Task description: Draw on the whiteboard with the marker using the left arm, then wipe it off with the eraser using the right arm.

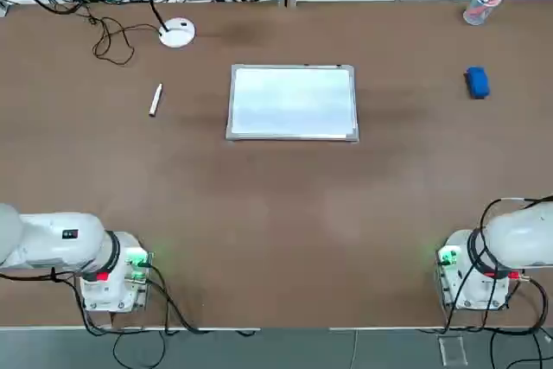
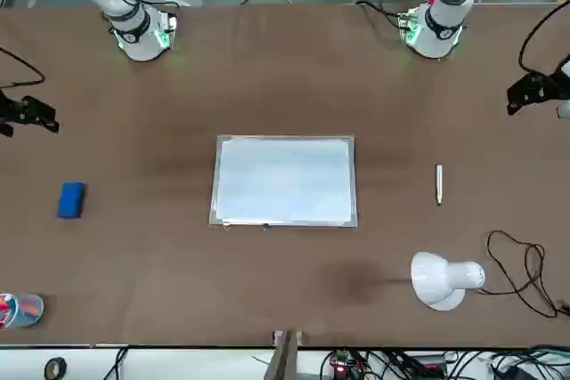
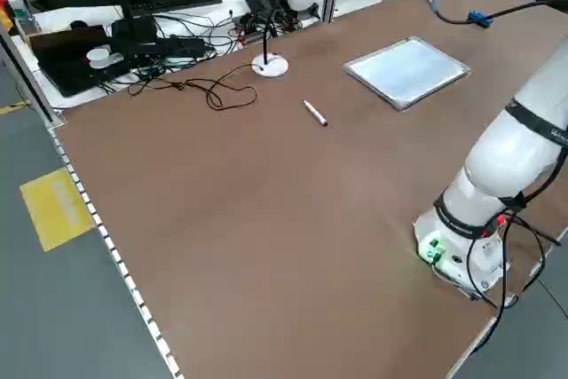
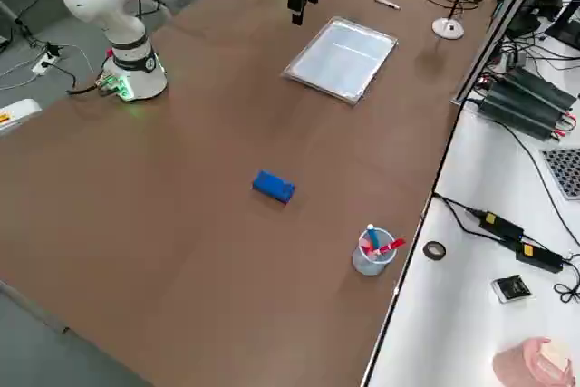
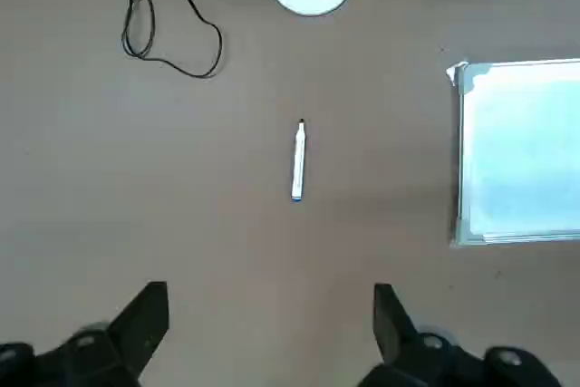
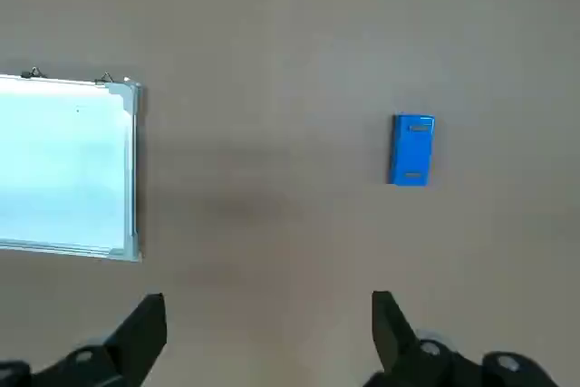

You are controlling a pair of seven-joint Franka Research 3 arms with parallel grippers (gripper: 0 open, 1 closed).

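White marker [image 1: 155,100], slim, lies flat & loose on the brown table [image 1: 259,213], to the L of the whiteboard [image 1: 293,103] & well apart from it. Board is flat, mid-table, silver-grey frame, no drawn line visible. Blue eraser [image 1: 477,82], small block, is on the board's other side, to the R, also loose. L pincer [image 5: 272,292] is up over the table on the marker's side, fingers wide apart, nothing btwn them; R pincer [image 6: 269,296] is up on the eraser's side, likewise wide & empty. Farther out: white lamp [image 2: 445,280] w/ looped cable [image 2: 530,278] past the marker; clear cup [image 4: 373,253] of pens past the eraser, nr the far edge. Progress, as judged: approx. zero, start stage. No pickup, no drawing, no wiping done. Left to do: L arm grasps marker, draws on board, gets clear; then R arm takes eraser & wipes the marks off.
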